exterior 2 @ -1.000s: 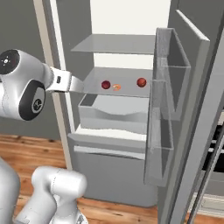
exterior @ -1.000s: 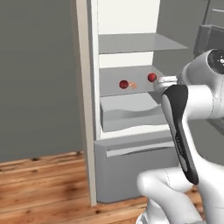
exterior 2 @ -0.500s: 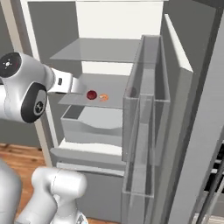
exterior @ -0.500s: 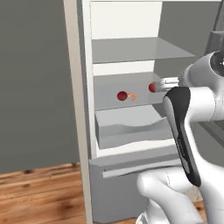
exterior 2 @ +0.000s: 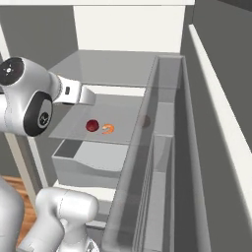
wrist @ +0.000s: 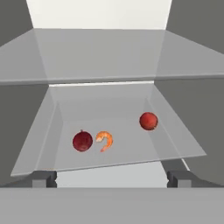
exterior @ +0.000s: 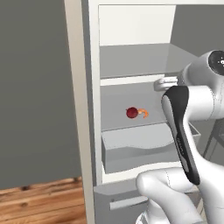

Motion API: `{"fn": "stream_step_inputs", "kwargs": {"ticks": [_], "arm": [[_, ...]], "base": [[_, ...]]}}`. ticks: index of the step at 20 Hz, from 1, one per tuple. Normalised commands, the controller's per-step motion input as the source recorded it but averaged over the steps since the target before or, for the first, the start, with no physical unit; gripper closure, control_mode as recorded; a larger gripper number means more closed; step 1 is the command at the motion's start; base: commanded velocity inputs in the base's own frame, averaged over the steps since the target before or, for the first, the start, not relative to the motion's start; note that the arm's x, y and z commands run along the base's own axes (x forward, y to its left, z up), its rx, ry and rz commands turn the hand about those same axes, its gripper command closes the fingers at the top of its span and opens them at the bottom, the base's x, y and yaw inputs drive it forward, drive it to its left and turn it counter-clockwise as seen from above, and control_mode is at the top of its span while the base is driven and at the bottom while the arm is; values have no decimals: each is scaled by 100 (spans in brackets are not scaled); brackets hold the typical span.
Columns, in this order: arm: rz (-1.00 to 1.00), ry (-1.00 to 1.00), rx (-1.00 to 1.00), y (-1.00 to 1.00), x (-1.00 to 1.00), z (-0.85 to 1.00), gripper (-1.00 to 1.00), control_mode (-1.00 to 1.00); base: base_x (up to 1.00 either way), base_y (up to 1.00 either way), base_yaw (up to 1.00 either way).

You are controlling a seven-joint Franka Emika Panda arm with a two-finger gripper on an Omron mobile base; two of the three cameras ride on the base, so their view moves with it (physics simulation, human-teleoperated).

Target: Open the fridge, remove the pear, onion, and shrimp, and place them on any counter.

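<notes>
The fridge (exterior: 81, 109) stands open, its door (exterior 2: 211, 128) swung out to the right. On its middle glass shelf (wrist: 131, 151) lie the dark-red onion (wrist: 82, 141) and, just right of it, the orange curled shrimp (wrist: 104, 140). Farther right and deeper in sits a brighter red round fruit (wrist: 148, 121), which looks to be the pear. My gripper (wrist: 111, 179) is open in front of the shelf's edge, higher than it, fingers wide apart and holding nothing. The onion (exterior: 131, 113) and shrimp (exterior: 143, 113) sit left of my hand (exterior: 165, 83). The counter is out of view.
A grey drawer (exterior: 135, 146) juts out under the shelf, with a lower drawer front (exterior: 118, 199) beneath. Another glass shelf (wrist: 100, 57) spans above. The door's clear bins (exterior 2: 157, 162) stand close on the right. Wooden floor (exterior: 39, 201) lies to the left.
The whole picture has shifted and grown: the base has driven closer to the fridge. The door bins now loom near on the right. My gripper has stayed open.
</notes>
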Motion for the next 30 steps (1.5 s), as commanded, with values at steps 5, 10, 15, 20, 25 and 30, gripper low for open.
{"fn": "stream_step_inputs", "kwargs": {"ticks": [5,10,15,20,25,30], "arm": [[0,0,0,0,0,0,-100,100],[0,2,0,0,0,-7,-100,-100],[0,13,4,10,0,-54,-100,-100],[1,11,4,12,-3,-47,-100,-100],[3,3,0,19,17,-40,-100,-100],[0,0,0,15,21,-55,-100,-100]], "base": [[29,0,0],[0,0,0],[0,0,0],[0,0,0],[0,0,0],[0,0,0]]}}
